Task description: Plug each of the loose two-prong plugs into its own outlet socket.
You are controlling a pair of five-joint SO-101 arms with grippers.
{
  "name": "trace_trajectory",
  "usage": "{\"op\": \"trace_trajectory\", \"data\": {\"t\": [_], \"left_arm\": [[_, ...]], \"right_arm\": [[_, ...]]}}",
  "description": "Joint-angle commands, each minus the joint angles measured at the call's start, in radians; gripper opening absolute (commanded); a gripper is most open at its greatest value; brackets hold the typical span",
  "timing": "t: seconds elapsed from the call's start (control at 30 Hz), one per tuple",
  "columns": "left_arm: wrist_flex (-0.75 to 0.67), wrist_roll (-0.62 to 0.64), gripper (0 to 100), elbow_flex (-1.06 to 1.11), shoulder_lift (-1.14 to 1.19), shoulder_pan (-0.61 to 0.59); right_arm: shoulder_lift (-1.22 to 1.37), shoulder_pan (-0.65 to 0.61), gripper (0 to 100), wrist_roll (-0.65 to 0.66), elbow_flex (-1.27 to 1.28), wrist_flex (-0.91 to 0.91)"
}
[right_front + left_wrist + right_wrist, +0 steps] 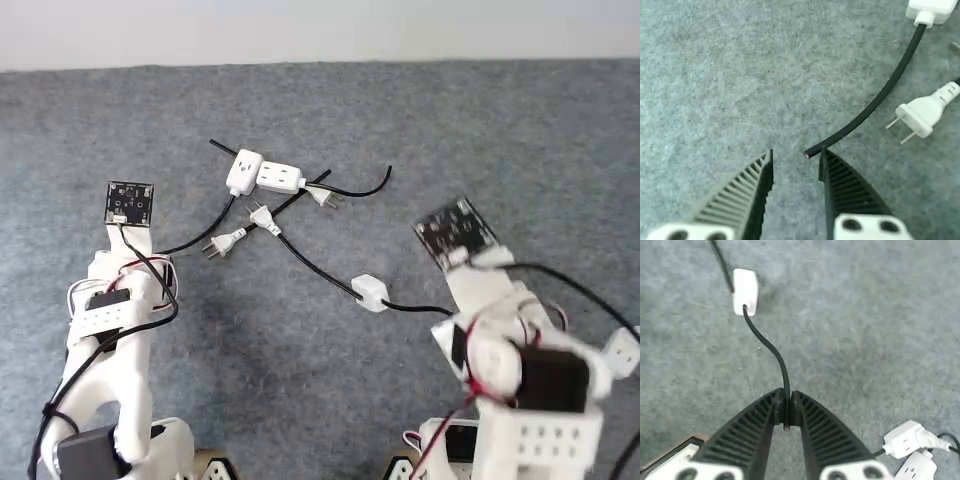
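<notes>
My left gripper (795,152) is open just above the carpet, and the cut end of a black cable (865,112) lies at the tip of one finger (840,185). A loose white two-prong plug (922,112) lies beyond that cable, prongs toward the gripper. My right gripper (786,395) is shut on a black cable (771,347) that runs to a white outlet socket (745,291). From above, that socket (370,292) lies mid-table. A white outlet block (279,177) with a second socket (243,172) beside it sits farther back, with three plugs (228,241) (263,217) (325,197) near it.
Grey carpet (480,130) covers the table. The left arm (115,320) and the right arm (510,350) stand at the front. One more white socket lies close to the right arm. Black cables cross between the plugs.
</notes>
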Motion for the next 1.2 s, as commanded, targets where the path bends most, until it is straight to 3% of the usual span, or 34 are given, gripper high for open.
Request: {"op": "trace_trajectory", "data": {"t": [0.0,0.27,0.47,0.53,0.63,0.93,1.1,1.17], "left_arm": [[-0.018,0.002,14,-0.054,-0.003,0.005],[-0.018,0.002,14,-0.054,-0.003,0.003],[-0.018,0.002,14,-0.054,-0.003,0.002],[-0.018,0.002,14,-0.056,-0.003,0.002],[-0.018,0.002,14,-0.056,-0.003,0.002],[-0.018,0.002,14,-0.056,-0.003,0.002],[-0.018,0.002,14,-0.056,-0.003,0.002],[-0.018,0.002,14,-0.056,-0.003,0.002]], "right_arm": [[0.151,-0.067,0.9,-0.069,-0.123,0.041],[0.429,-0.311,0.9,-0.247,-0.308,-0.019],[0.598,-0.463,0.9,-0.235,-0.304,-0.033],[0.656,-0.484,0.9,-0.173,-0.262,-0.013],[0.731,-0.481,0.9,-0.075,-0.172,-0.004],[0.788,-0.306,2.0,0.141,-0.089,-0.035],[0.788,-0.331,19.3,0.144,-0.104,-0.065],[0.791,-0.348,21.5,0.086,-0.126,-0.102]]}}
